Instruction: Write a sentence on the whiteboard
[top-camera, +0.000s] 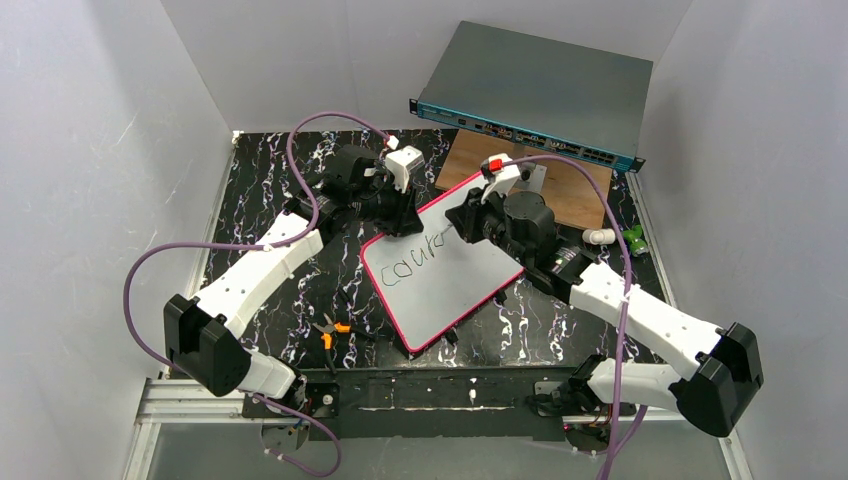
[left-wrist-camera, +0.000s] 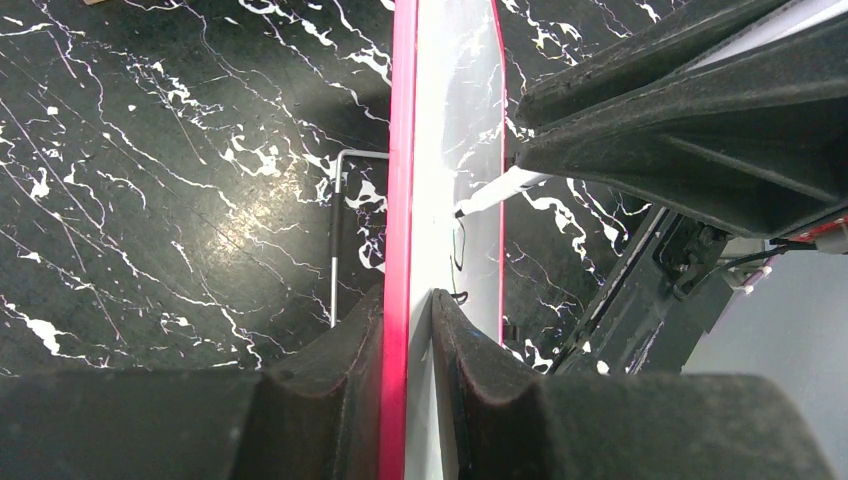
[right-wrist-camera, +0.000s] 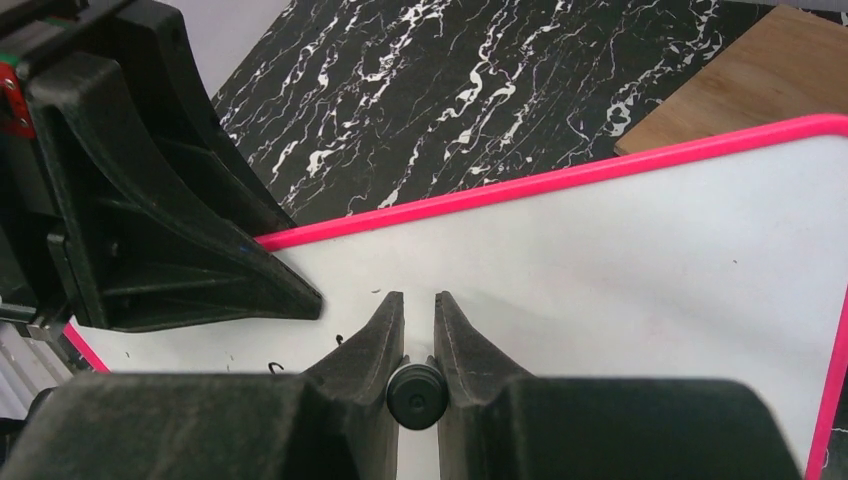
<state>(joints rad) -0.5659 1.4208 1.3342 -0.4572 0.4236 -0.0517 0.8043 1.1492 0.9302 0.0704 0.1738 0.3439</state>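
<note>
Left end effector (left-wrist-camera: 408, 302) pinches whiteboard (left-wrist-camera: 452, 100) rim; right end effector (right-wrist-camera: 419, 302) clamps, we think, marker (right-wrist-camera: 417, 394); board slip would skew sentence (top-camera: 415, 262).

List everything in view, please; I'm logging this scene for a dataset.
whiteboard: one, white with pink frame, table centre
sentence: one, black, unfinished, on whiteboard
marker: one, black end, in right gripper
network switch: one, grey-teal, far side
wooden board: one, brown, under switch
pliers: one, orange handles, near left
table: one, black marbled
left gripper: black, clamping whiteboard's edge
right gripper: black, shut on marker
</note>
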